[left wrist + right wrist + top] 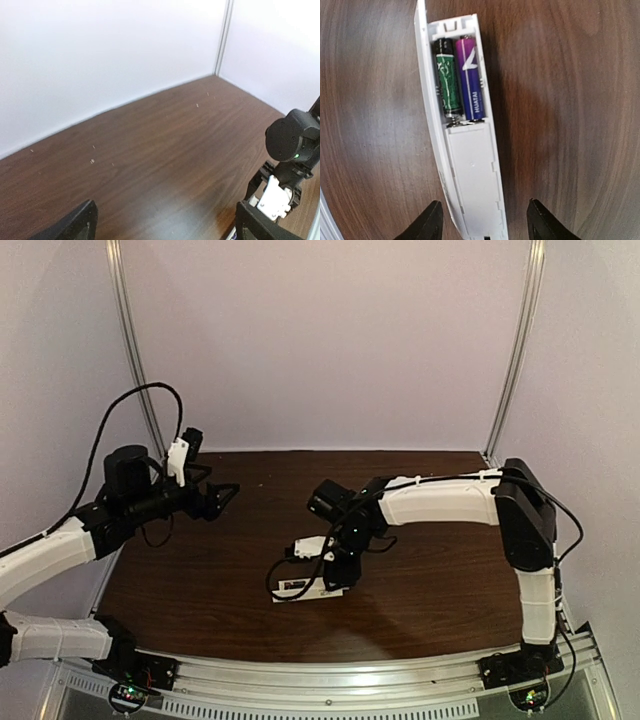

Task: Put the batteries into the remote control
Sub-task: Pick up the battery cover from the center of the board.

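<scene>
Top external view, left to right. My left claw [212, 495] hangs over the tabletop's [180, 585] far-left corner area, spread wide and holding nothing. In the left wrist view both fingers [75, 225] are well apart over bare wood. Low risk here. Only trouble would be swinging it toward the middle, where my right arm [440, 498] reaches across.

Remote control [303, 587] lies flat mid-tabletop, nearer the near edge, back side up. In the right wrist view the compartment is open with no lid on it. Two batteries [448, 85] lie side by side inside, one green-black, one purple. Both look seated against the spring end. Polarity marks are too small to read, so I can't confirm orientation. A cell the wrong way round would fail the task even though it looks done.

My right claw [486, 225] hovers over the remote's closed end, jaws parted, pinching nothing, one finger on either side of the body. The finger at the view's left [431, 222] sits just beside the remote's long edge, cannot tell if touching. The other finger has a clear gap.

Judgement: the main risk is a skewed lift-off. That near finger could catch the edge and tip or drag the remote, and the springs could kick a cell out since nothing covers them. A downward nudge could also skid it on the smooth wood. A straight-up retreat looks safest.
</scene>
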### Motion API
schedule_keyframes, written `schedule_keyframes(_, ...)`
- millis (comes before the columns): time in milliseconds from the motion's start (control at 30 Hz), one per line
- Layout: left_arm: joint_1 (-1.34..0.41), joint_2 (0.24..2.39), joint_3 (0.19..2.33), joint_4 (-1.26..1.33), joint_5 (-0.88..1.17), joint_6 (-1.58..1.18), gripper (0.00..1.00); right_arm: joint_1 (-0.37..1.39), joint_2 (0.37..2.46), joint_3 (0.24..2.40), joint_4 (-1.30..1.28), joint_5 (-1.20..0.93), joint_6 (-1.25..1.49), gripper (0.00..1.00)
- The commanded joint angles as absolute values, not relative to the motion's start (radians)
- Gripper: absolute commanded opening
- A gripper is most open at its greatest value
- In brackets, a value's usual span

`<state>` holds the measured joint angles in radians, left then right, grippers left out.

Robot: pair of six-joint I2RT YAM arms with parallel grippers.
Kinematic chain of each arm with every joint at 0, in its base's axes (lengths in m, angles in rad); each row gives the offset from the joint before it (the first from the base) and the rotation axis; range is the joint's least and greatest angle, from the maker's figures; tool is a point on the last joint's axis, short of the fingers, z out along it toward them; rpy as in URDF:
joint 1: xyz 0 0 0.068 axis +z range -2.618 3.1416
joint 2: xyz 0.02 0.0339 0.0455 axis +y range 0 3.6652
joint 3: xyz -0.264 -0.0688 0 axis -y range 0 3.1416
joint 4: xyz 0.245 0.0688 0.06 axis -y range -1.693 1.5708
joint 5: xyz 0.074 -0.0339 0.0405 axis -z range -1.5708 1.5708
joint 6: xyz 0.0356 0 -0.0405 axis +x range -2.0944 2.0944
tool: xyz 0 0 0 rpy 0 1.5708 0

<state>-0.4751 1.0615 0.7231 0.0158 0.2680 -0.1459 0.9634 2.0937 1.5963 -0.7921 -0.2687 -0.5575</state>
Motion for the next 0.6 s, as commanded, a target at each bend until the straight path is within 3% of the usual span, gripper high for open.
schedule_keyframes(0,-0.477,0.926,0.611,0.232,0.17,-0.19,0.97,0.933,1.969,1.587,-0.725,-0.303,-0.518,0.6)
schedule_keyframes(233,-0.477,1.025,0.662,0.061,0.357,-0.206,0.97,0.861,1.837,1.474,-0.517,-0.367,-0.439,0.72)
schedule_keyframes(267,-0.477,1.038,0.643,0.091,0.414,-0.238,0.95,0.856,1.818,1.447,-0.469,-0.376,-0.431,0.77)
schedule_keyframes(333,-0.483,1.076,0.631,0.092,0.511,-0.249,0.88,0.844,1.783,1.38,-0.346,-0.374,-0.393,0.98)
schedule_keyframes(467,-0.538,1.12,0.582,0.095,0.545,-0.305,0.79,0.83,1.76,1.331,-0.255,-0.389,-0.387,1.0)
schedule_keyframes(567,-0.646,1.124,0.506,0.159,0.462,-0.344,0.76,0.82,1.804,1.392,-0.355,-0.417,-0.44,1.0)
